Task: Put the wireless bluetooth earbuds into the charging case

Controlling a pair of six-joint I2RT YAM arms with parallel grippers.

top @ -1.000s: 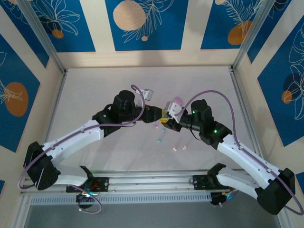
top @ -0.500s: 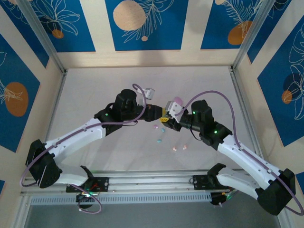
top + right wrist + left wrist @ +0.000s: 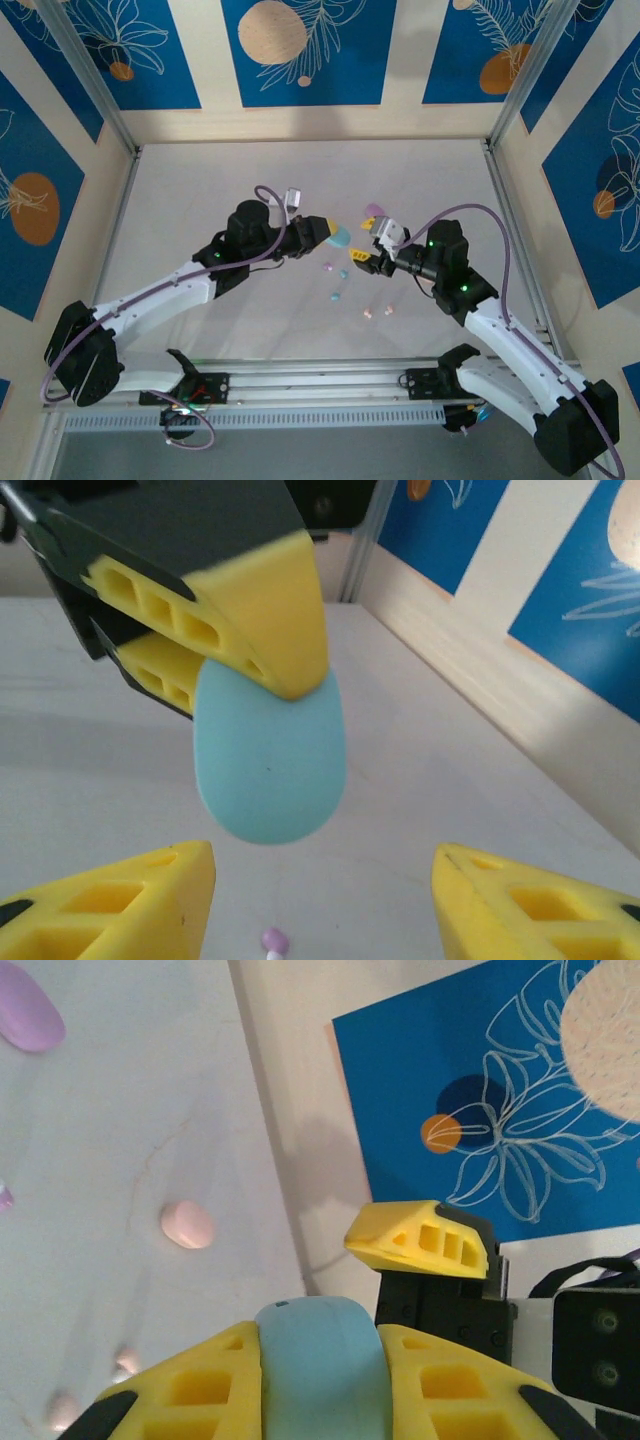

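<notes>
walled tabletop (image 3: 200, 190), earbuds (image 3: 337, 296) near centre

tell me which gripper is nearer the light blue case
Left. The left gripper is shut on the light blue case, pinching one end. The right gripper is open, facing the case's free end without touching it.

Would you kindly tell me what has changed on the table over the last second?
The two grippers, which had met over the middle, have drawn apart. The left gripper pulled back leftward with the light blue case shut in its jaws, and the right gripper backed off rightward, jaws open. The lilac case and the loose earbuds on the table stayed put.
</notes>
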